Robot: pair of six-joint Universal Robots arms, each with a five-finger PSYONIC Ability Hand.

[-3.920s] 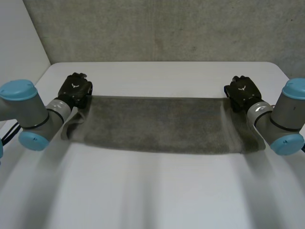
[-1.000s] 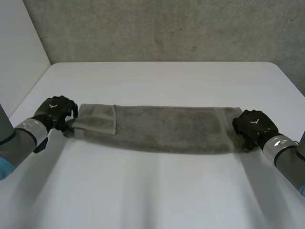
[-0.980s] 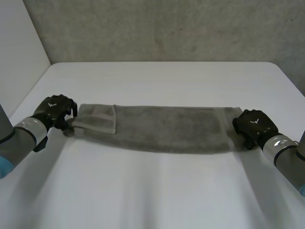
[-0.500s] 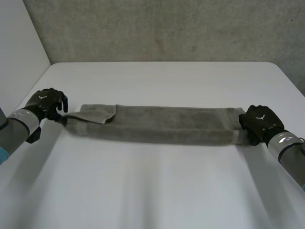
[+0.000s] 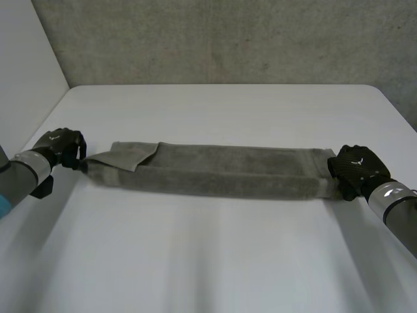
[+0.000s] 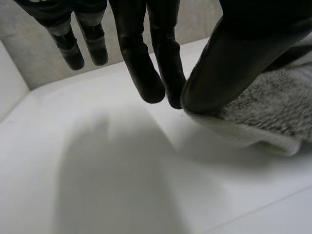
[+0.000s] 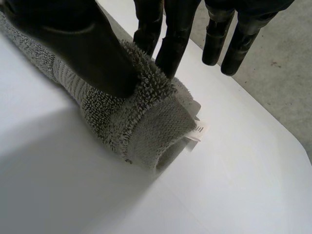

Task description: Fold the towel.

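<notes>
A grey towel point(image 5: 208, 171) lies as a long folded strip across the white table point(image 5: 215, 254). My left hand point(image 5: 60, 147) is at its left end, thumb and fingers pinching the towel's edge point(image 6: 253, 114). At the other end my right hand point(image 5: 355, 168) pinches the folded end point(image 7: 141, 129) between thumb and fingers, with a small white label sticking out beside it. A loose corner flap point(image 5: 133, 156) lies folded over on top near the left end.
A grey concrete wall point(image 5: 215, 39) runs behind the table's far edge. A white panel point(image 5: 26, 72) stands at the left. The table's near half point(image 5: 208, 261) is bare.
Both hands have moved outward along the table and hold the towel's ends. The towel is narrower than before.
</notes>
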